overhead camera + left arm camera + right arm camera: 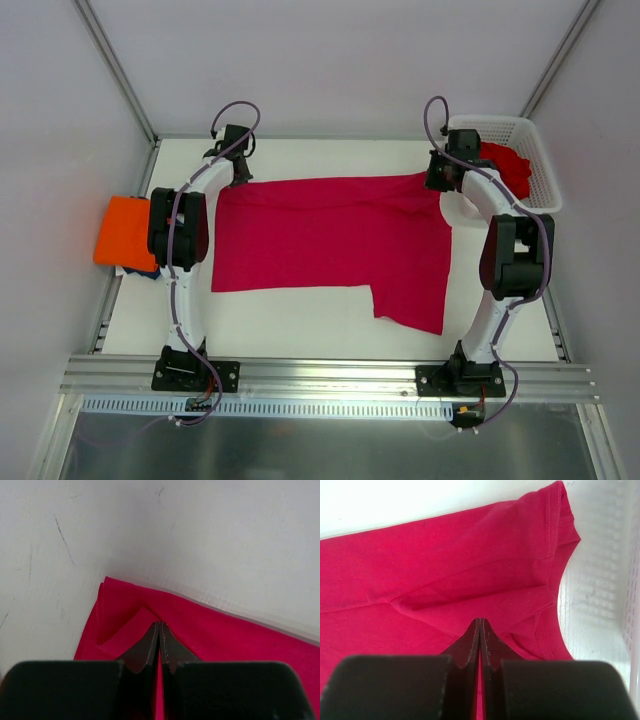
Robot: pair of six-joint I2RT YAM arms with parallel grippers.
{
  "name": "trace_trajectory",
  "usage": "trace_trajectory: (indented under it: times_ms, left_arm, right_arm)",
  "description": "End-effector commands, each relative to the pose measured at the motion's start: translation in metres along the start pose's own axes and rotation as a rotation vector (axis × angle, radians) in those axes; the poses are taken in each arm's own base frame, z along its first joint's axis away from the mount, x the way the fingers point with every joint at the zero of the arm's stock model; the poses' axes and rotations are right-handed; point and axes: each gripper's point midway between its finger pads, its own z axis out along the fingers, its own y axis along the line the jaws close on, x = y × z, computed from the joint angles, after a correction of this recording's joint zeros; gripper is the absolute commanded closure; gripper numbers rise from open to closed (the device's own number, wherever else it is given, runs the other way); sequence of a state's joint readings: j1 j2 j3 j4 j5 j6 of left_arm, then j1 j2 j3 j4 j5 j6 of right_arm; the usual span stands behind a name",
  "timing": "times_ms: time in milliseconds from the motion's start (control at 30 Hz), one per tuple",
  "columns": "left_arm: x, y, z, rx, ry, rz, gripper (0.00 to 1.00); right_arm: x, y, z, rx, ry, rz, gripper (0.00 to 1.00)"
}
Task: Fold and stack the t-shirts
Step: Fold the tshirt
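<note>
Reaching forward, pinching t-shirt point(330, 235) edge

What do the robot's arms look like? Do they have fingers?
Two matching arms: the left arm and right arm have white tube parts with chunky black joints and black bases. A thin purple-grey cable loops along each. Each ends in two dark, pointed fingers on a boxy black block.
</note>
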State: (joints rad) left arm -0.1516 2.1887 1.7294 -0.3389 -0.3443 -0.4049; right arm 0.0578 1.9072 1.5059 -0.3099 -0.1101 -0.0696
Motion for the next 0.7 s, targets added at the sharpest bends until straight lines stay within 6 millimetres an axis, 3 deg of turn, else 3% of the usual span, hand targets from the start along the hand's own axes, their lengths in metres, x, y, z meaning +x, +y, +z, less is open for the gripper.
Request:
trace_trajectory:
  times_ms: [0,233,533,667]
  left_arm:
    - [-0.011,-0.012,-0.012,0.042,-0.022,-0.012,1.00]
    - [0.009,0.005,-0.018,-0.006,0.011,-0.006,1.00]
    - [0.022,0.001,-0.013,0.021,0.050,0.012,1.00]
    - [0.033,0.015,-0.026,-0.017,0.054,-0.023,1.00]
  right_arm:
    - [-0.025,0.012,-0.005,-0.032,-0.074,-0.003,1.00]
    - [-0.017,0.017,-0.008,-0.041,-0.073,-0.008,1.00]
    - [-0.007,0.020,-0.022,-0.043,-0.083,-0.027,0.99]
    - [-0.004,0.019,-0.025,-0.039,-0.081,-0.027,1.00]
